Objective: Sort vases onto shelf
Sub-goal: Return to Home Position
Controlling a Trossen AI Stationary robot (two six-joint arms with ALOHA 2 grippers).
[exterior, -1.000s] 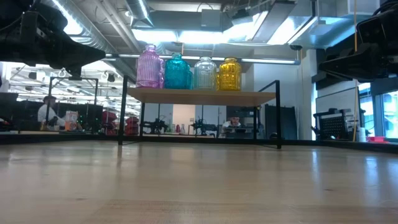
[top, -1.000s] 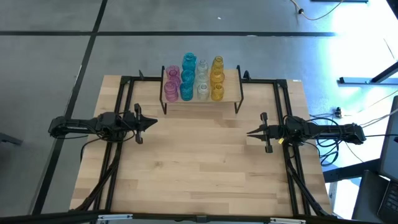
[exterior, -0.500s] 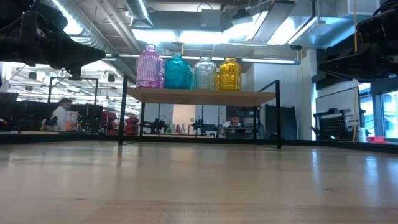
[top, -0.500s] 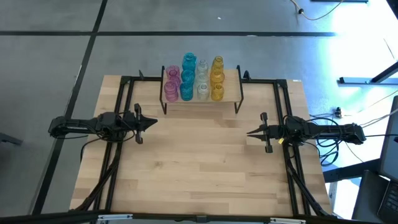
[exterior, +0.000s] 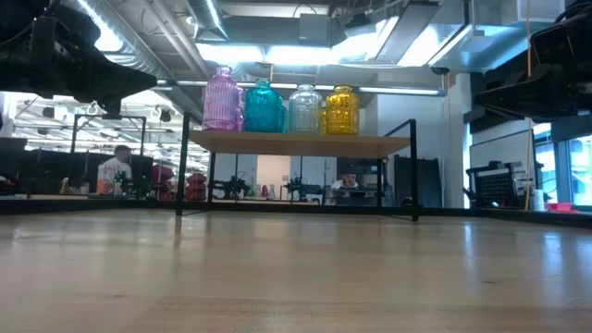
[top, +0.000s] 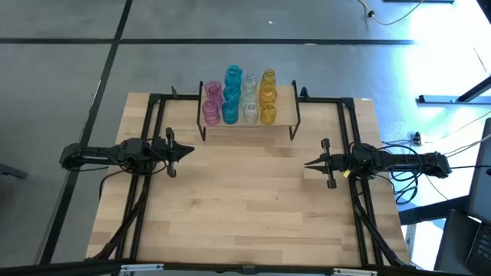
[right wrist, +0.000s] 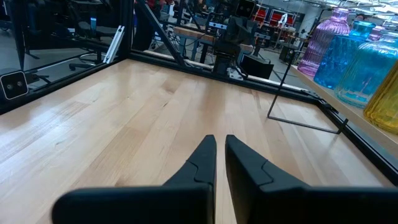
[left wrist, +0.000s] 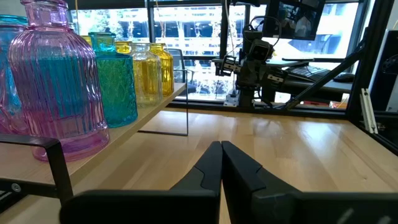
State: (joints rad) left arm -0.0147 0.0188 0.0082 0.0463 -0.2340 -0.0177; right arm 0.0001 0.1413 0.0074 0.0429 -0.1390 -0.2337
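Note:
Several glass vases stand upright in colour rows on the shelf [top: 284,115] at the table's far edge: pink [top: 212,103], teal-blue [top: 232,96], clear [top: 250,100] and amber-yellow [top: 267,98]. In the low view they show as pink [exterior: 222,100], teal [exterior: 265,105], clear [exterior: 305,108] and yellow [exterior: 341,110] on the board [exterior: 301,144]. My left gripper [top: 192,151] is shut, held level at the table's left side, pointing right. My right gripper [top: 307,163] is shut at the right side, pointing left. Both hold nothing.
Black frame rails [top: 149,123] run along both sides of the table, past each arm's base. The bare wooden tabletop [top: 245,199] stretches between the grippers and toward the near edge. A person [exterior: 113,168] shows in the room beyond the table.
Both arms and all vases have kept still. Only the person in the room behind has walked toward the right in the low view.

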